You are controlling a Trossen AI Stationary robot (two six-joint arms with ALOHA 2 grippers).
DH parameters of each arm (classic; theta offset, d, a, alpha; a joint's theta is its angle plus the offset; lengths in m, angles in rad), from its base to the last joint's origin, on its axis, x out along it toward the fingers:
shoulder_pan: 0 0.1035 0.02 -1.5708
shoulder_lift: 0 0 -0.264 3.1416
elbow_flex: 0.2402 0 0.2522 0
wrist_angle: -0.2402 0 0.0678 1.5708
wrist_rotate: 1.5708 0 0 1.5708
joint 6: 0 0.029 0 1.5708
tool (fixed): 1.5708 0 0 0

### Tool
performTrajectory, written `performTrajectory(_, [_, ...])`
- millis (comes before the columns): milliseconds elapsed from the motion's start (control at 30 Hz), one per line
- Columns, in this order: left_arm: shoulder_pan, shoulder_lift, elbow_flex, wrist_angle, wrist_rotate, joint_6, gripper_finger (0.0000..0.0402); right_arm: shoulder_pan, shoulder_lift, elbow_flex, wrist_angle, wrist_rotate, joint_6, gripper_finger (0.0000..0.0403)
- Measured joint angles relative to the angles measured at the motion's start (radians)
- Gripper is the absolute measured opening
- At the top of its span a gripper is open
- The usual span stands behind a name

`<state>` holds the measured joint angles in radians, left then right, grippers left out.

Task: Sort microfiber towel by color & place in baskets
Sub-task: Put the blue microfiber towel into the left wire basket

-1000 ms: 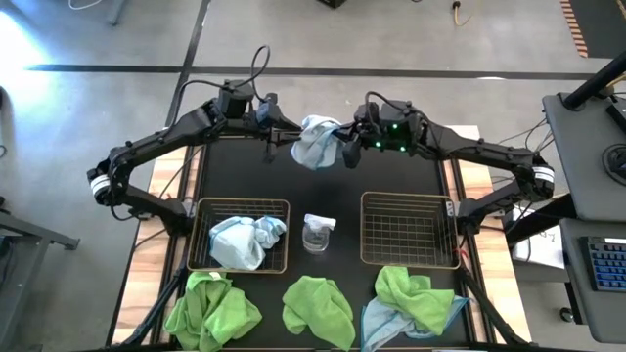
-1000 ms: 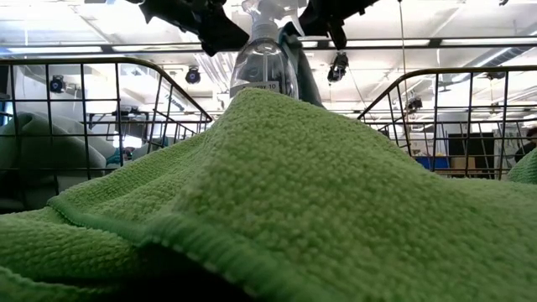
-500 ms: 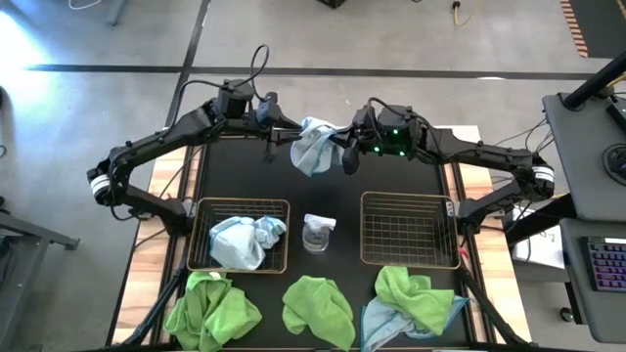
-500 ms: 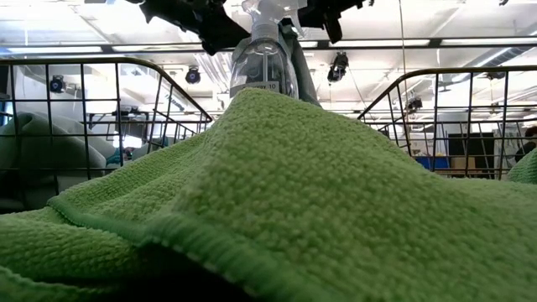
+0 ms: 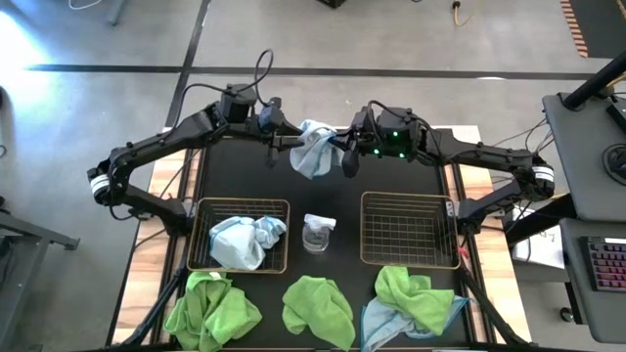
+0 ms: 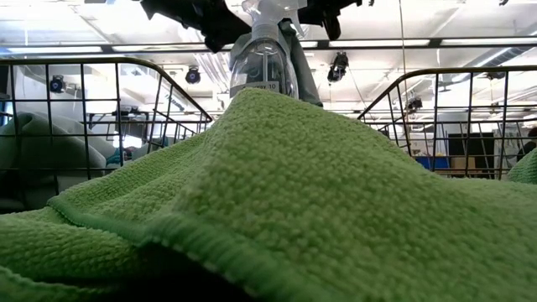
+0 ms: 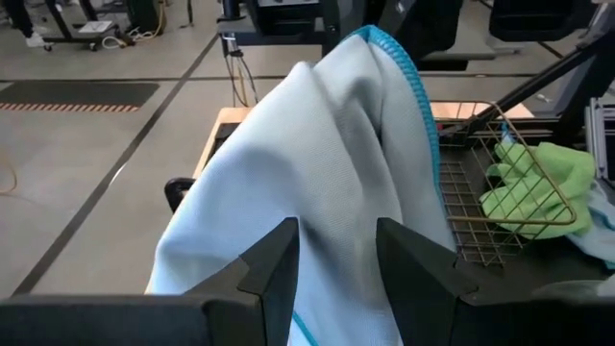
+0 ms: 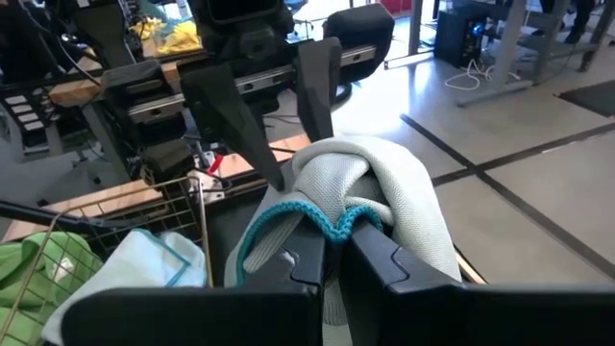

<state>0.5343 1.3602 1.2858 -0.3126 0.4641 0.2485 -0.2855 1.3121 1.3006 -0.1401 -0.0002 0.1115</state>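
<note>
A pale blue microfiber towel [image 5: 315, 147] with a teal hem hangs above the table's far middle, between my two grippers. My right gripper [image 5: 343, 154] is shut on it. My left gripper [image 5: 282, 139] stands open at the towel's other side, a fold of the cloth [image 7: 332, 192] between its fingers. The left basket [image 5: 201, 207] holds pale blue towels [image 5: 245, 240]. The right basket [image 5: 409, 230] holds nothing. Three lime green towels [image 5: 209, 309] [image 5: 318, 307] [image 5: 413, 291] lie along the near edge, the right one on another blue towel [image 5: 377, 325]. My left gripper has the blue towel's fold [image 7: 336, 279] between its fingers [image 7: 274, 259], coming level from the table's left; whether the fingers touch the cloth I cannot tell. My right gripper [image 8: 332, 245] pinches the towel's teal hem [image 8: 332, 223] between its two fingers, coming almost level from the table's right. The cloth bunches over the fingertips and hangs slack below them, clear of the table.
A clear spray bottle [image 5: 318, 233] stands between the two baskets. In the low view a green towel [image 6: 294, 193] fills the foreground, with the bottle [image 6: 263, 63] and the baskets' wire walls [image 6: 84, 92] behind it. Bare black table lies under the hanging towel.
My left gripper has barely moved beside the hanging blue towel. The towel stays lifted in my right gripper's hold. Neither gripper's finger gap has changed.
</note>
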Motion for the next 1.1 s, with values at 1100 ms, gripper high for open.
performTrajectory(1100, [-0.001,0.000,0.000,-0.001,-0.001,0.000,0.0000,0.000,0.000,0.000,-0.003,0.000,-0.055,0.0013])
